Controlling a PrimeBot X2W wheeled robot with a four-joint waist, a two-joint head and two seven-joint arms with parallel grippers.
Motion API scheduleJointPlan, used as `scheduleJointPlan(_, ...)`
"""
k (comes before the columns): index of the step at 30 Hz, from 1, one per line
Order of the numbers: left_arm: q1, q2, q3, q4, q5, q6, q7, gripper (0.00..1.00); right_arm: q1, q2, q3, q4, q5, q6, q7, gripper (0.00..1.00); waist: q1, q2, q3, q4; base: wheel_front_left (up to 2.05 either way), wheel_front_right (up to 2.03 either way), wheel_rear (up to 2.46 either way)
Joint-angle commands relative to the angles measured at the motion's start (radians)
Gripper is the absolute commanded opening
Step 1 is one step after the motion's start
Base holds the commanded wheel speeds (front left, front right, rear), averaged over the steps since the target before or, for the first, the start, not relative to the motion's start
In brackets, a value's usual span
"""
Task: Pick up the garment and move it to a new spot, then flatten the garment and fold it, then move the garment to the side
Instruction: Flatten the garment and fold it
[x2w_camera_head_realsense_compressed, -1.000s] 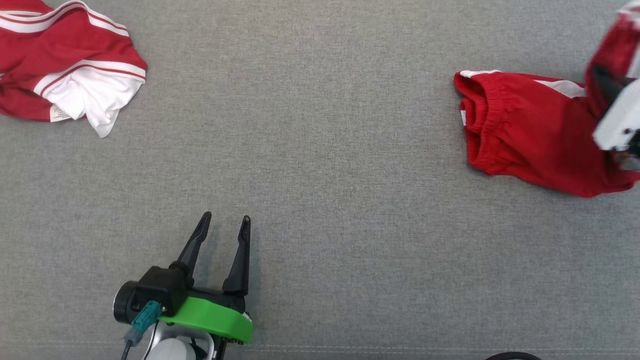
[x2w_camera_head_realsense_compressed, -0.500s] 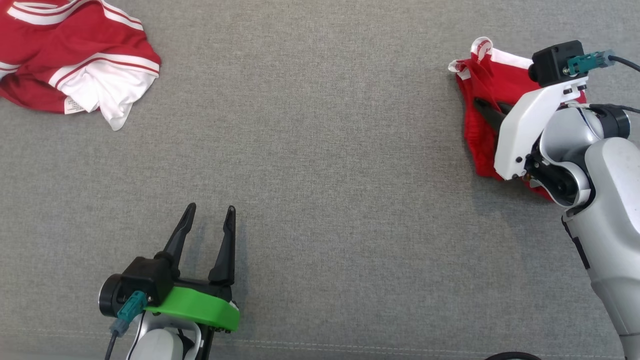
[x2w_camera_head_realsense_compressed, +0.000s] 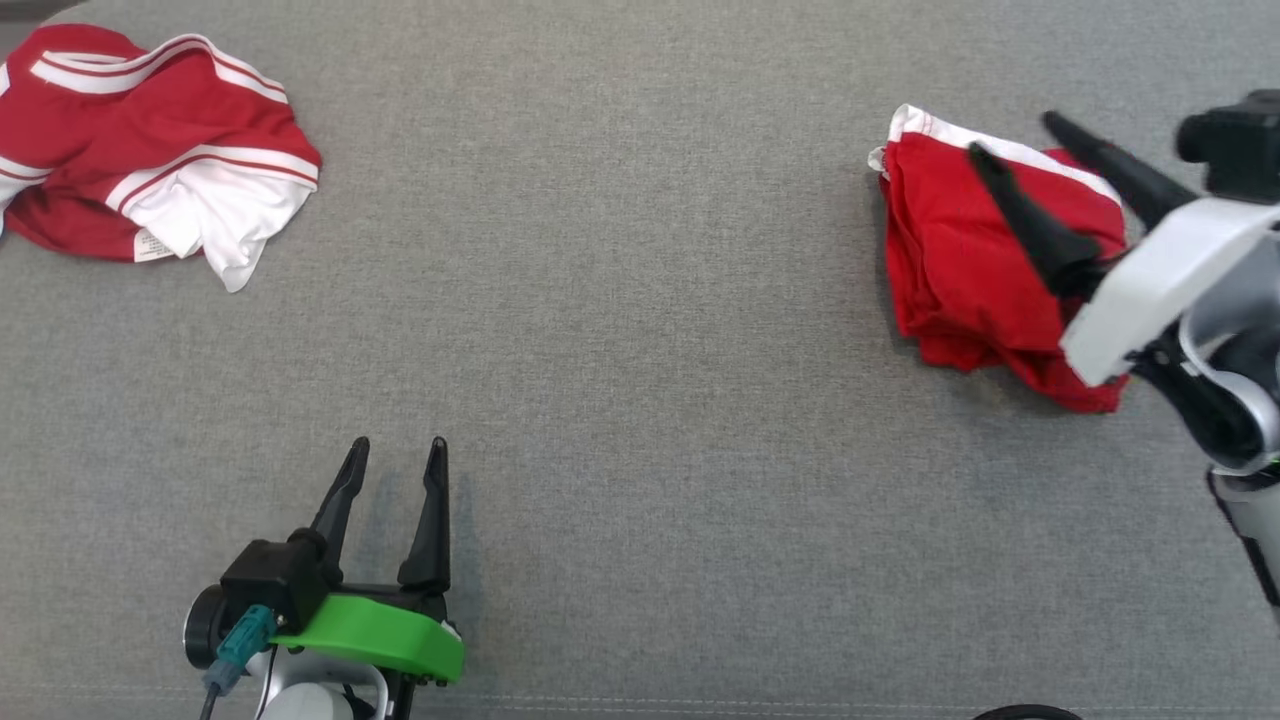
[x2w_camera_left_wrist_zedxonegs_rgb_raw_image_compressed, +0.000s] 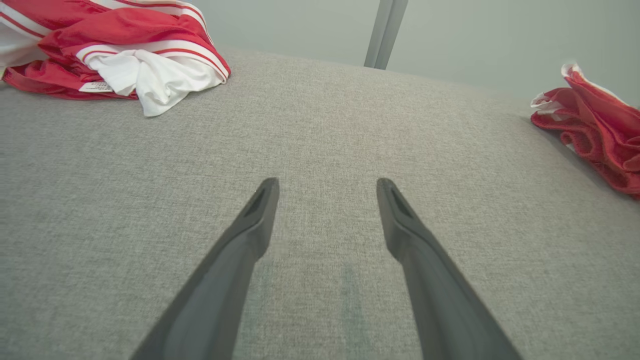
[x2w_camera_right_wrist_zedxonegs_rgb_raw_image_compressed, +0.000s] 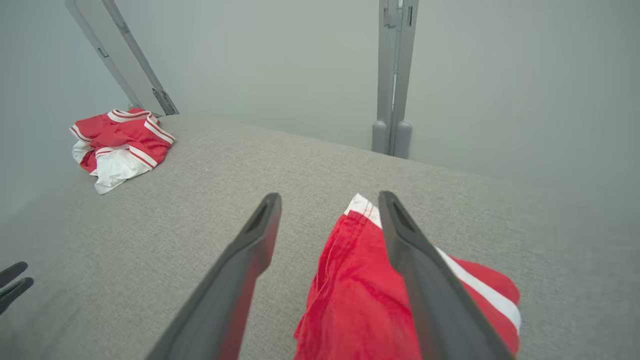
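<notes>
Since half a second ago the right jaws have let go of the garment (x2w_camera_head_realsense_compressed: 960, 250) and sprung wide, and the arm has drawn back toward the right edge. From the head, the garment lies folded on the grey table (x2w_camera_head_realsense_compressed: 640, 350) at the far right, red with a white band along its far edge. The right fingers (x2w_camera_head_realsense_compressed: 1020, 215) are spread above it with nothing between them. The left jaws sit at the lower left, fully open and empty, fingers (x2w_camera_head_realsense_compressed: 430, 520) pointing up the view. A crumpled red-and-white pile (x2w_camera_head_realsense_compressed: 150, 170) lies at the upper left, well apart from the garment. From the left wrist, the two open fingers (x2w_camera_left_wrist_zedxonegs_rgb_raw_image_compressed: 240, 250) reach over bare table (x2w_camera_left_wrist_zedxonegs_rgb_raw_image_compressed: 320, 125), with the pile (x2w_camera_left_wrist_zedxonegs_rgb_raw_image_compressed: 125, 55) at upper left and the garment (x2w_camera_left_wrist_zedxonegs_rgb_raw_image_compressed: 595, 125) at the right edge. From the right wrist, the garment (x2w_camera_right_wrist_zedxonegs_rgb_raw_image_compressed: 360, 290) lies beneath the parted fingers (x2w_camera_right_wrist_zedxonegs_rgb_raw_image_compressed: 415, 265); whether they touch the cloth cannot be told. The pile (x2w_camera_right_wrist_zedxonegs_rgb_raw_image_compressed: 120, 145) sits at the table's far left.
</notes>
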Motion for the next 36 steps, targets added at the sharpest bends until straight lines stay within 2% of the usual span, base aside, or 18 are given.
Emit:
scheduleJointPlan(1,0.014,0.000,0.013,-0.010,0.001,-0.001,0.000,1.00,0.057,-0.027,-0.061,-0.037,-0.052,0.000,-0.051,0.44,0.0000,0.0000,-0.011,-0.022,0.00,0.00,0.00)
scheduleJointPlan(2,0.016,0.000,0.017,-0.014,0.005,-0.001,0.000,1.00,0.076,-0.029,-0.095,-0.046,-0.082,0.000,-0.083,0.03,0.0000,0.0000,-0.009,-0.027,0.00,0.00,0.00)
scheduleJointPlan(3,0.016,-0.001,0.017,-0.017,0.007,-0.001,0.000,1.00,0.098,-0.029,-0.124,-0.042,-0.108,0.000,-0.110,0.00,0.0000,0.0000,-0.006,-0.031,0.00,0.00,0.00)
scheduleJointPlan(6,0.007,-0.001,0.004,-0.023,0.013,-0.001,0.000,1.00,0.151,-0.018,-0.174,0.008,-0.179,0.000,-0.201,0.00,0.0000,0.0000,0.008,-0.039,0.00,0.00,0.00)
scheduleJointPlan(9,-0.007,0.004,-0.008,-0.023,0.016,-0.001,0.000,1.00,0.177,0.009,-0.202,0.112,-0.263,-0.001,-0.326,0.00,0.0000,0.0000,0.022,-0.043,0.00,0.00,0.00)
scheduleJointPlan(15,-0.036,0.028,-0.050,-0.014,0.010,-0.001,0.000,1.00,0.078,0.128,-0.214,0.416,-0.457,-0.001,-0.607,0.00,0.0000,0.0000,0.055,-0.038,0.00,0.00,0.00)
scheduleJointPlan(16,-0.036,0.028,-0.050,-0.014,0.010,-0.001,0.000,1.00,0.078,0.128,-0.214,0.416,-0.457,-0.001,-0.607,0.00,0.0000,0.0000,0.055,-0.038,0.00,0.00,0.00)
scheduleJointPlan(20,-0.052,0.045,-0.059,-0.021,0.007,0.000,0.000,1.00,-0.002,0.184,-0.252,0.572,-0.559,-0.001,-0.653,0.00,0.0000,0.0000,0.080,-0.018,0.00,0.00,0.00)
scheduleJointPlan(26,-0.061,0.045,-0.059,-0.018,-0.002,0.000,0.000,1.00,-0.023,0.250,-0.284,0.565,-0.639,-0.001,-0.655,0.00,0.0000,0.0000,0.099,0.016,0.00,0.00,0.00)
scheduleJointPlan(36,-0.059,0.023,-0.051,-0.010,-0.009,0.000,0.000,1.00,0.002,0.290,-0.188,0.604,-0.633,-0.001,-0.655,0.00,0.0000,0.0000,0.087,0.040,0.00,0.00,0.00)
